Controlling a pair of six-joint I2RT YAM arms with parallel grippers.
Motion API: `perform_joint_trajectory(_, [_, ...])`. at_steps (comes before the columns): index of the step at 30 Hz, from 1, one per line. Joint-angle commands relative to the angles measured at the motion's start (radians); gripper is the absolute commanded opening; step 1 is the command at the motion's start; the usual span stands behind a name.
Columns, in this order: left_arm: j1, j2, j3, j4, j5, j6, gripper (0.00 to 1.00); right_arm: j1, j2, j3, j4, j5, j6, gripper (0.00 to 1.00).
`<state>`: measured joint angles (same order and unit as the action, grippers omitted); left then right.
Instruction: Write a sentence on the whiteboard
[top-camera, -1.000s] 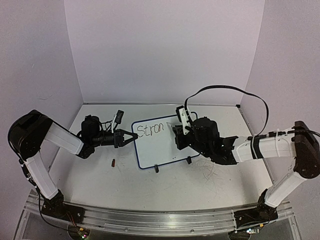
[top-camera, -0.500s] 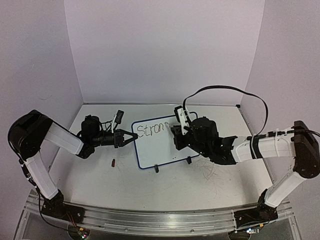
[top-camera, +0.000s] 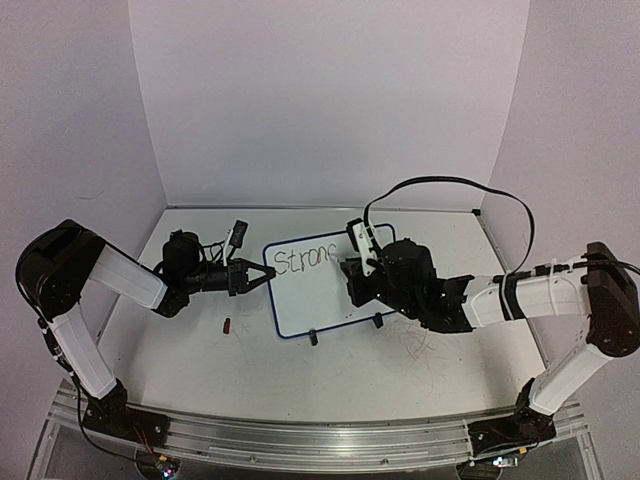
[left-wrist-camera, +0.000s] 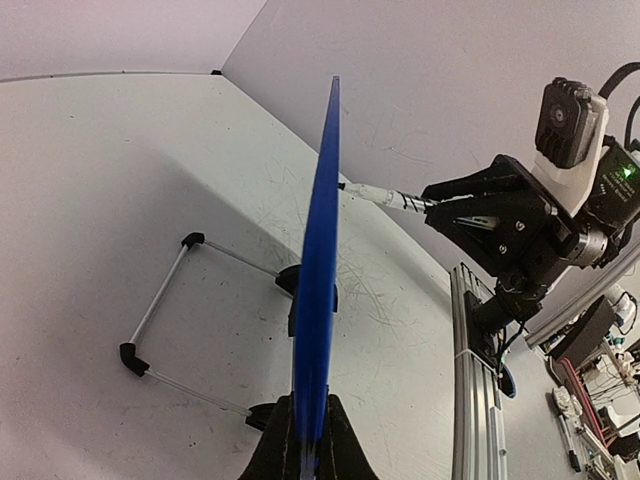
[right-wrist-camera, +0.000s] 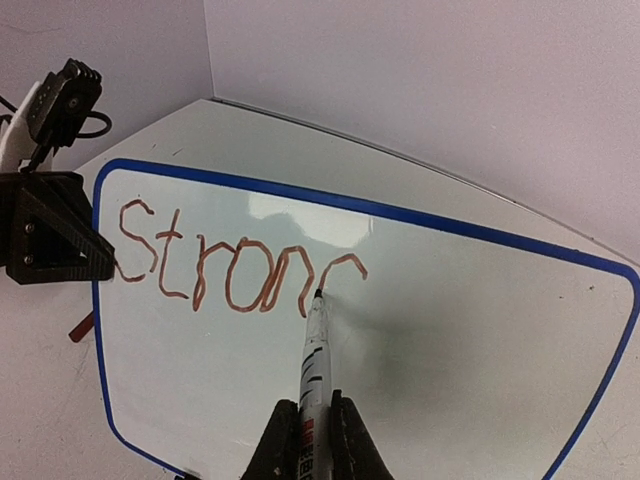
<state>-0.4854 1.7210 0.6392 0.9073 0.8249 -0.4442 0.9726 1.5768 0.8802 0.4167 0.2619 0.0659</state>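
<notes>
Right gripper (right-wrist-camera: 306, 440) is pinched tight on the marker (right-wrist-camera: 314, 360), tip down on the whiteboard (right-wrist-camera: 420, 215) at the foot of an open curve: the sixth letter, half made. The sentence (right-wrist-camera: 243, 283) reads "Stron" plus that curve, so I'd say we're early, first word only. Next call: close the loop into a g and drop its tail, light pressure, no skidding. Beyond, the left gripper (left-wrist-camera: 306, 445) is clamped on the board's left rim, bracing it mid-table (top-camera: 330, 385). A small dark-red piece (top-camera: 227, 324) lies off the board's near-left corner. No containers in sight.
</notes>
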Motion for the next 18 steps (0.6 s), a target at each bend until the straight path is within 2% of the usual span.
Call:
perform_joint_trajectory(1, [-0.002, -0.041, 0.004, -0.021, 0.011, 0.009, 0.00, 0.007, -0.001, -0.022, -0.009, -0.001, 0.021, 0.00])
perform_joint_trajectory(18, [-0.003, -0.050, -0.001, -0.031, 0.013, 0.013, 0.00, 0.004, -0.017, -0.014, -0.003, 0.100, 0.028, 0.00])
